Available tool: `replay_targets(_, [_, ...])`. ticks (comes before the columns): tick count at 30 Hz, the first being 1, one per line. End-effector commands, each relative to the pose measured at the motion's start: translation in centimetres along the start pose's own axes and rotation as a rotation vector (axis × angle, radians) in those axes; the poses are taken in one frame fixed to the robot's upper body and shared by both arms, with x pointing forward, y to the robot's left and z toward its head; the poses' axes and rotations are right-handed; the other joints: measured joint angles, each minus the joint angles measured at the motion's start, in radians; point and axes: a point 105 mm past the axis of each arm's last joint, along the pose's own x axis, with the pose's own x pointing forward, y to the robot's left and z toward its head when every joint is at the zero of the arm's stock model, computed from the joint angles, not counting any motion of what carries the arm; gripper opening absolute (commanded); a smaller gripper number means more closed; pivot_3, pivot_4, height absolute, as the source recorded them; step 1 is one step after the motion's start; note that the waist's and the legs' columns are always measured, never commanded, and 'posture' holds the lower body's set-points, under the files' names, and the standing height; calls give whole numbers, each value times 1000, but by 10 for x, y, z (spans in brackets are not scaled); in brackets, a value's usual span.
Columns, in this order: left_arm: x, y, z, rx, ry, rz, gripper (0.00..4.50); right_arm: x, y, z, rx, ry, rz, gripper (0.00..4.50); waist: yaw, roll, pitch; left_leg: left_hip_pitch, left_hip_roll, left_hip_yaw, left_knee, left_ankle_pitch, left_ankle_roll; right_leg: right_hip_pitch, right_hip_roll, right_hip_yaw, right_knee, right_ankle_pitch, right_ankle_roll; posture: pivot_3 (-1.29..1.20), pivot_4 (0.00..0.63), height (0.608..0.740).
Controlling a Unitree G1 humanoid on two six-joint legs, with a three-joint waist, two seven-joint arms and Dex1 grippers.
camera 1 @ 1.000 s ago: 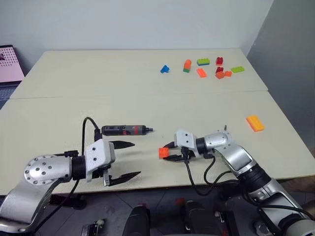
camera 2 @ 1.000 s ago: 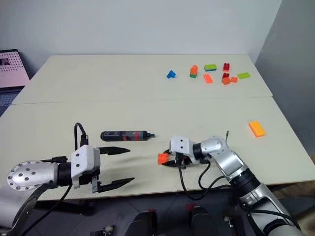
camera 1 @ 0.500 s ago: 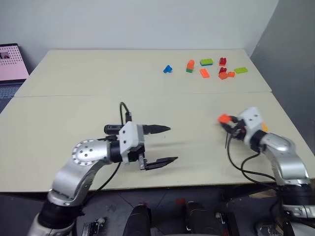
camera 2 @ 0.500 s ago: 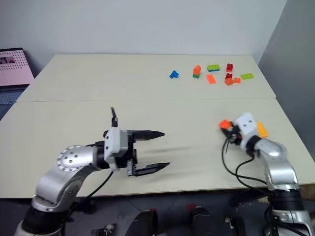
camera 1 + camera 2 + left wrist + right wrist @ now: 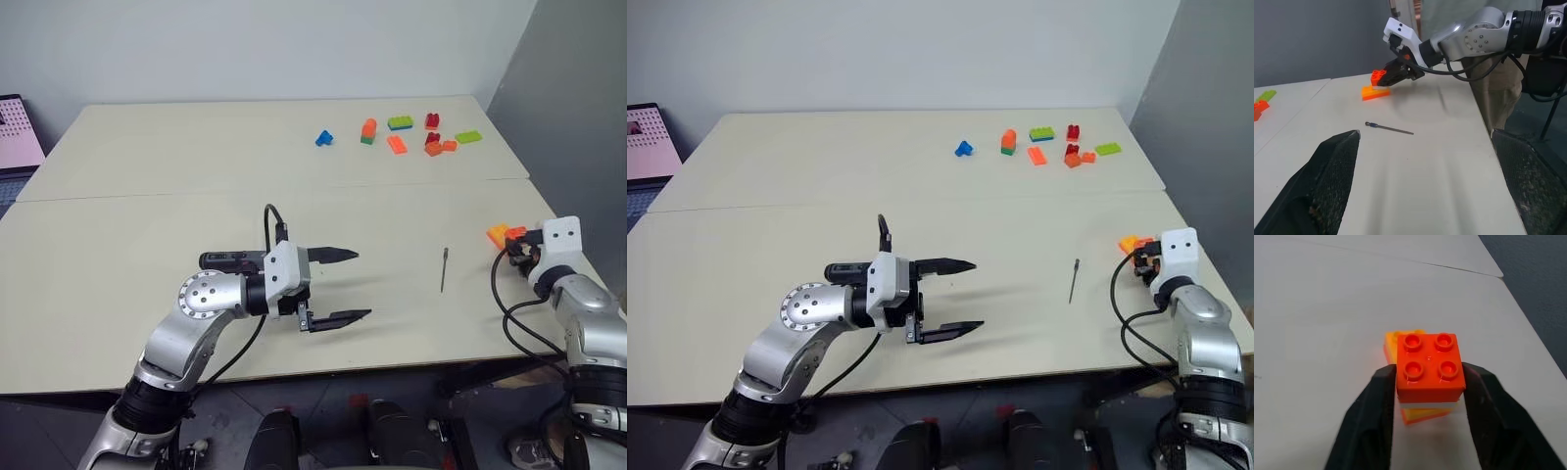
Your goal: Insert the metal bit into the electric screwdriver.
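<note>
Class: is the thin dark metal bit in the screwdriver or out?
Out. The thin dark metal bit lies loose on the table, touching nothing.

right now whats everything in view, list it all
bit: 1, dark grey, lying on the table between the grippers
screwdriver: 1, black, on the table behind the left gripper, mostly hidden
orange brick: 1, between the right gripper's fingers, over the yellow brick
yellow brick: 1, flat, right table edge
far bricks: about nine, mixed colours, far right
table: 1, cream
laptop: 1, far left
left gripper: open
right gripper: on the orange brick
</note>
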Motion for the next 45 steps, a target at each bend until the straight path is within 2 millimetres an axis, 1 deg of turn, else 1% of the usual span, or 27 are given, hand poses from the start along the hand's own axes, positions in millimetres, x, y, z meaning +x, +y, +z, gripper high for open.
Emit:
replay_targets(1, [-3,1,7,35,-11,19,4500,-1,-4,14,33,-45,-7,3315,0,0,0,0,0,0,0,0,0,0,0,0,0,0,0,0,150,740])
replay_targets(5, [-10,4,6,26,7,50,4500,-5,-1,22,58,-78,23,4397,-1,0,0,0,0,0,0,0,0,0,0,0,0,0,0,0,150,740])
replay_targets(8, [-19,10,8,21,24,88,4500,-14,-1,31,29,-119,41,4457,0,0,0,0,0,0,0,0,0,0,0,0,0,0,0,0,150,740])
replay_targets(11, [-31,20,14,19,35,150,4500,-27,0,41,-60,-163,72,4457,0,0,0,0,0,0,0,0,0,0,0,0,0,0,0,0,150,740])
replay_targets(12, [-39,27,15,20,56,179,4500,-35,5,49,-95,-192,124,4457,0,0,0,-1,0,0,0,0,0,0,0,0,0,0,0,0,150,740])
replay_targets(14, [-59,39,15,29,128,219,4500,-55,29,66,-161,-241,312,4457,2,1,1,-1,0,0,0,0,0,0,0,0,-1,0,0,0,150,740])
replay_targets(15, [-65,42,15,31,156,226,4500,-62,39,70,-177,-249,382,4457,1,1,1,-1,0,-1,-1,0,0,-1,0,0,0,0,0,0,150,740])
replay_targets(19, [-89,53,2,81,366,207,4500,-88,84,73,-226,-205,689,4457,-5,1,1,1,1,-1,-1,0,0,0,0,-1,-1,-1,-2,0,150,740])
replay_targets(22, [-101,64,-9,150,542,168,4500,-106,112,73,-272,-155,892,4457,-2,1,1,1,1,-1,0,0,0,0,0,-1,0,-3,-5,0,150,740])
replay_targets(25, [-107,69,-18,162,670,112,4500,-116,130,73,-310,-126,1016,4457,1,0,1,0,0,-1,0,0,0,0,0,-1,-1,-3,-5,0,150,740])
replay_targets(29, [-109,81,-24,180,779,36,4500,-119,148,79,-319,-146,1102,4457,5,-1,2,-2,0,-1,0,0,0,-1,0,-1,-3,-3,-5,0,150,740])
replay_targets(31, [-108,88,-25,190,812,20,4500,-120,154,79,-320,-149,1125,4457,6,-2,2,-5,0,-2,0,0,0,-4,0,-2,-2,-3,-4,0,150,740])
replay_targets(32, [-106,91,-25,189,816,14,4500,-120,157,78,-320,-147,1135,4457,6,-2,2,-6,0,-3,0,0,0,-5,0,-3,-2,-1,-1,0,150,740])
replay_targets(34, [-98,96,-28,180,830,-14,4500,-123,163,74,-314,-142,1163,4457,9,-2,2,-8,0,-3,0,0,0,-5,0,-3,-2,-1,0,0,150,740])
replay_targets(38, [-88,102,-35,155,876,-53,4500,-127,173,71,-305,-142,1194,4457,12,-2,2,-11,0,-3,1,0,0,-7,0,-4,-2,0,0,0,150,740])
replay_targets(39, [-86,102,-36,157,884,-68,4500,-127,174,71,-300,-143,1198,4457,13,-2,2,-11,0,-3,1,0,0,-8,0,-4,-2,0,0,0,150,740])
replay_targets(43, [-68,111,-46,170,919,-98,4500,-128,177,68,-296,-144,1204,4457,19,-2,2,-13,0,-6,2,0,0,-9,1,-6,-1,0,0,0,150,740])
replay_targets(45, [-66,113,-50,176,937,-109,4500,-129,179,68,-292,-147,1209,4457,21,-2,2,-13,0,-6,3,0,0,-9,1,-6,-1,0,0,0,150,740])
